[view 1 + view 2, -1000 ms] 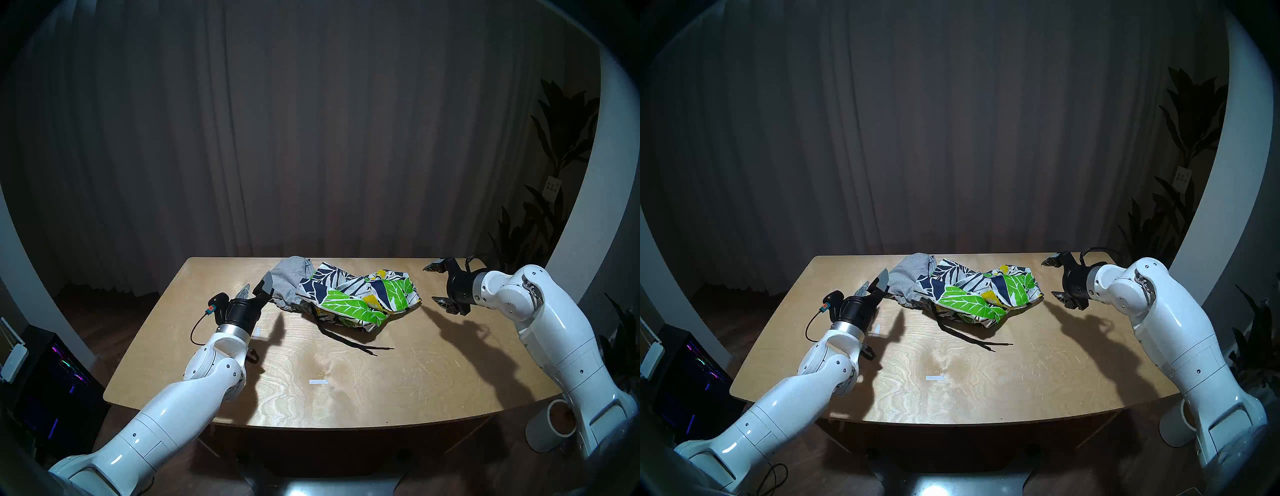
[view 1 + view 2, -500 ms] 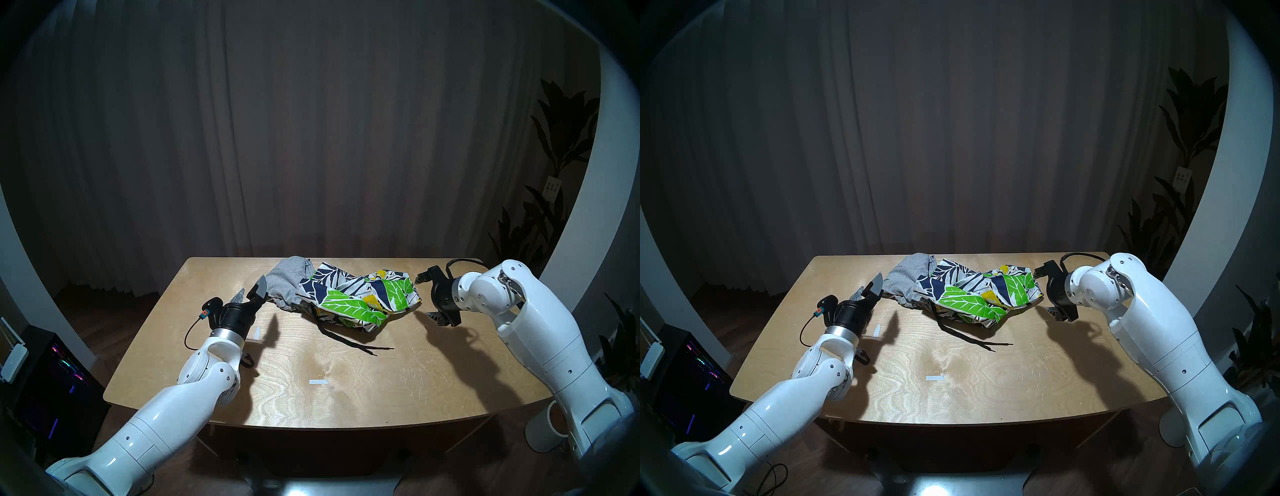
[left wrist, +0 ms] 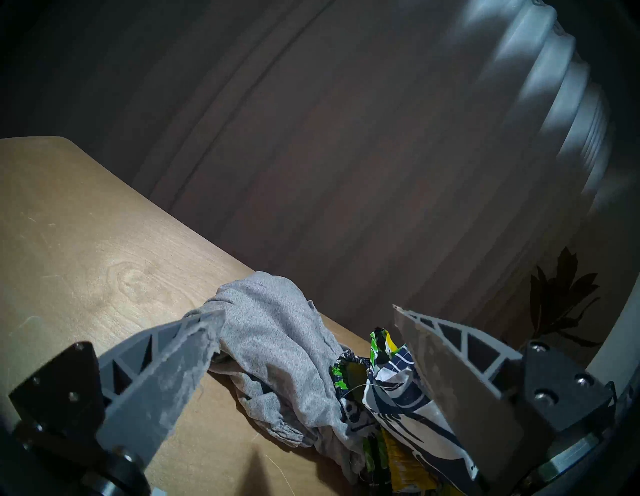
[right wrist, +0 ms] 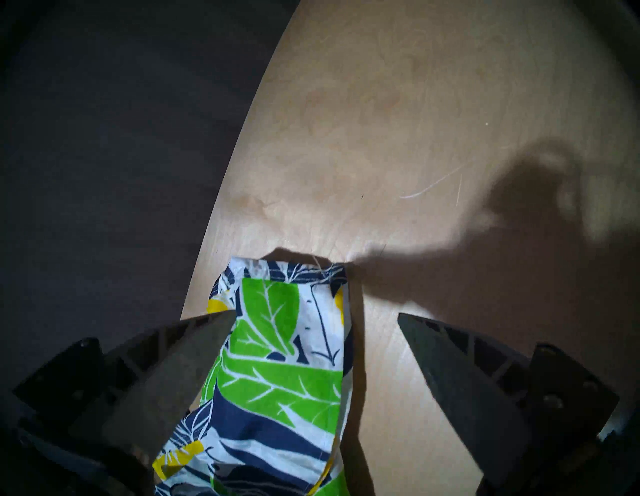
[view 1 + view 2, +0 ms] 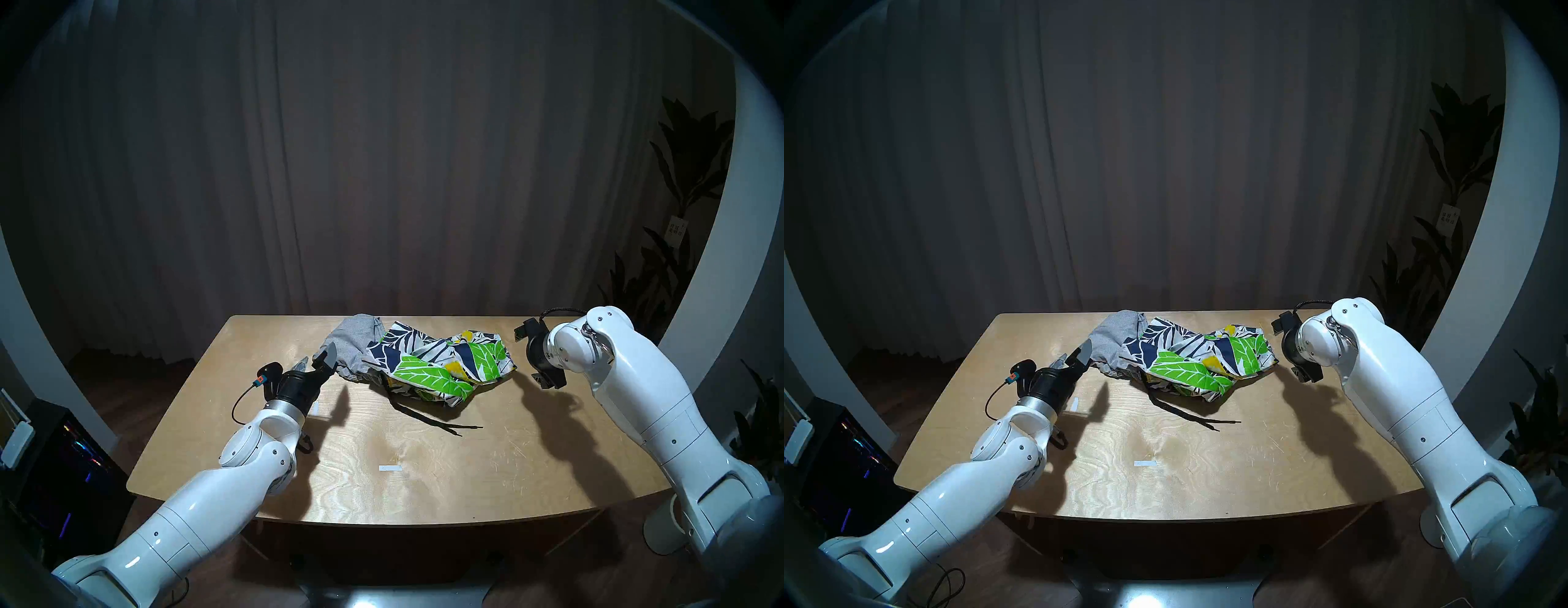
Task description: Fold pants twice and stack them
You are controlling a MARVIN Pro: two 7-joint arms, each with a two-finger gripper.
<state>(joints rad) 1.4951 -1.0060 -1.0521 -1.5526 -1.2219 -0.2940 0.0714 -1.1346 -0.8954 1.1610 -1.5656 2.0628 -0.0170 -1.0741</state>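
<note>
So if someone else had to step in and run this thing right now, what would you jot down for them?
Left hand: open, empty, at the left edge of the grey shorts; contact unclear.
Right hand: open, empty, straddling the right end of the leaf-print shorts.
Both pairs lie crumpled together at the far middle of the table, the print pair partly over the grey one, its black drawstring trailing toward the front.
Done: nothing folded or stacked.
Left: separate the pairs, flatten each, fold each twice, stack them. The open near half of the table looks like a sensible place to work.

Bare table (image 5: 424,488) front of shorts (image 5: 428,361)
</note>
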